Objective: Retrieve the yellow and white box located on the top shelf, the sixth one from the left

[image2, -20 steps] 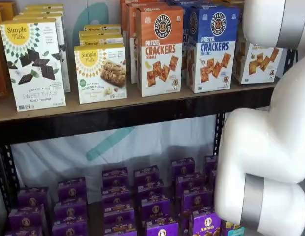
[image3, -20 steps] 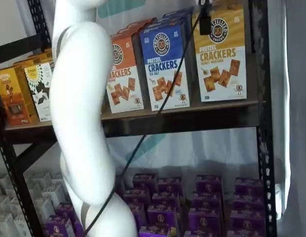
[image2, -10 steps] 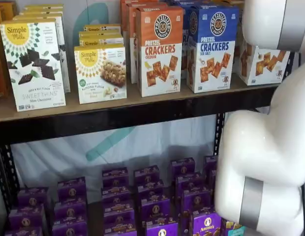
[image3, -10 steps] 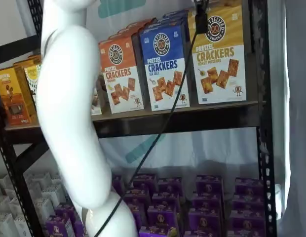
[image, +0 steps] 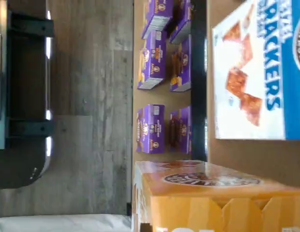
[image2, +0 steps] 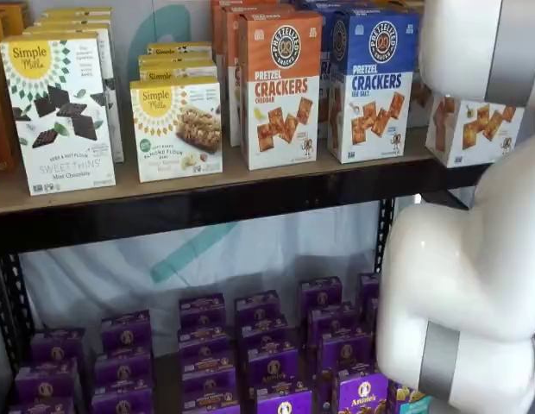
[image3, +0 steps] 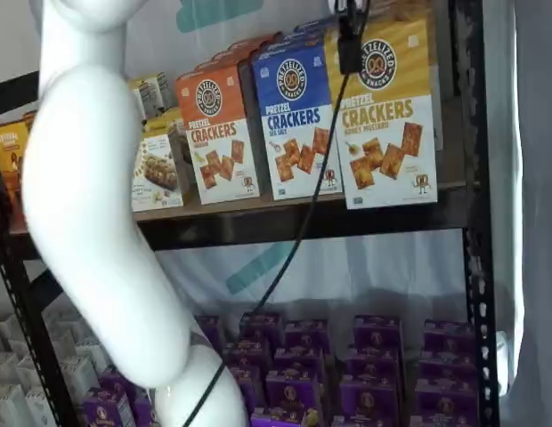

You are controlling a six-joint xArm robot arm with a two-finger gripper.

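Gripper: clamped on the yellow and white box at its top edge.
Box: tilted, base just past the top shelf front rail.
Risk: thin top grip may slip; box could swing into the blue box on its left.

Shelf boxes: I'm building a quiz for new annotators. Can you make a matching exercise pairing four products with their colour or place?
Things:
1. Honey mustard Pretzel Crackers box
2. Sea salt Pretzel Crackers box
3. Simple Mills Sweet Thins box
4. Annie's boxes

Descriptions:
A. purple, below the top shelf
B. blue top
C. yellow top, tilted, bottom past the shelf's front edge
D. white, sun emblem

Pairs: 1-C, 2-B, 3-D, 4-A
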